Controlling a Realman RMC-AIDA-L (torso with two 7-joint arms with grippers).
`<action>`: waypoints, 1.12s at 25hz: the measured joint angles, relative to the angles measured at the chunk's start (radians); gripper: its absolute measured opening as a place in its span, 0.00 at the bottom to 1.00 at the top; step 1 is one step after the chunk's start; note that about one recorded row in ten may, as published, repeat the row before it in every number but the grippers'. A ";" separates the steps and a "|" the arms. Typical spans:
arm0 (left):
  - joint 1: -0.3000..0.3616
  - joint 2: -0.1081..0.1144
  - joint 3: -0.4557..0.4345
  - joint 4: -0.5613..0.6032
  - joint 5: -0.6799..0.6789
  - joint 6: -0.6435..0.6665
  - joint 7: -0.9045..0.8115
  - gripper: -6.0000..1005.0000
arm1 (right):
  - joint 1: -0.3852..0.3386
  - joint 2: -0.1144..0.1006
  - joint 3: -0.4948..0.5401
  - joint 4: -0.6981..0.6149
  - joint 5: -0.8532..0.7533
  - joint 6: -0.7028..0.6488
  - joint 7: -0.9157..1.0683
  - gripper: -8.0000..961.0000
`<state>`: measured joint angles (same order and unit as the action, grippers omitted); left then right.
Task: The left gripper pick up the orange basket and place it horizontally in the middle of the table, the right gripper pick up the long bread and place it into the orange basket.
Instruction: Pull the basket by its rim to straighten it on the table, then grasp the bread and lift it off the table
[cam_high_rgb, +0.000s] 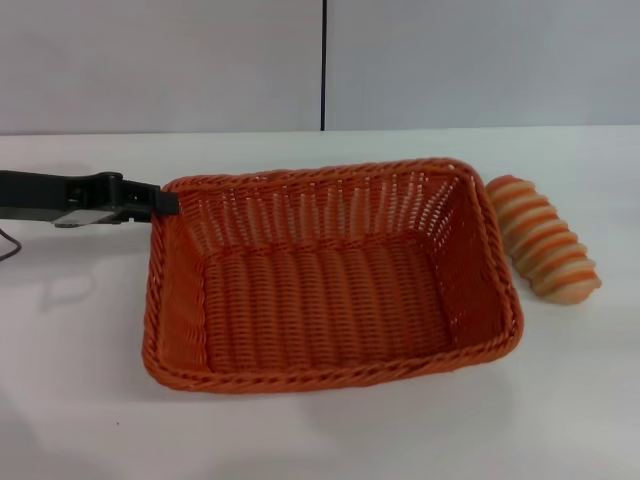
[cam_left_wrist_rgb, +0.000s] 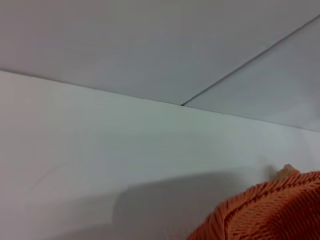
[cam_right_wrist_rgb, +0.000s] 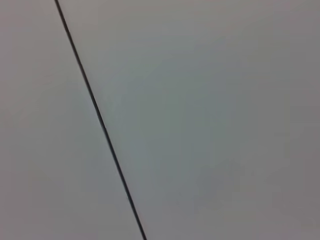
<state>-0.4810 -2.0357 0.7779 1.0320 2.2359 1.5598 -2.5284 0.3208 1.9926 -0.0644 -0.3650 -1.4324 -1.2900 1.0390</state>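
The orange basket (cam_high_rgb: 330, 280) lies lengthwise across the middle of the white table (cam_high_rgb: 320, 430), open side up and with nothing in it. My left gripper (cam_high_rgb: 160, 203) reaches in from the left at rim height, and its black tip meets the basket's far-left corner. A corner of the basket (cam_left_wrist_rgb: 270, 210) fills the low edge of the left wrist view. The long bread (cam_high_rgb: 545, 240), striped orange-brown and cream, lies on the table just outside the basket's right end. My right gripper is out of view; the right wrist view shows only a wall.
A grey wall with a dark vertical seam (cam_high_rgb: 323, 65) stands behind the table. White tabletop stretches in front of the basket and to its left, under the left arm (cam_high_rgb: 40, 195).
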 joint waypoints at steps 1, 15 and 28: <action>-0.002 0.003 -0.004 -0.001 0.000 0.003 0.007 0.34 | 0.000 0.000 0.000 0.000 0.000 0.000 0.000 0.70; -0.003 0.023 -0.210 0.017 -0.143 0.010 0.271 0.64 | 0.002 -0.080 -0.255 -0.222 -0.234 -0.099 0.489 0.68; 0.044 -0.021 -0.295 -0.296 -0.688 0.057 1.077 0.65 | 0.325 -0.178 -0.332 -0.470 -1.067 -0.433 0.995 0.67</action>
<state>-0.4365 -2.0566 0.4827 0.7355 1.5477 1.6167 -1.4512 0.6462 1.8141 -0.3967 -0.8350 -2.4989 -1.7226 2.0336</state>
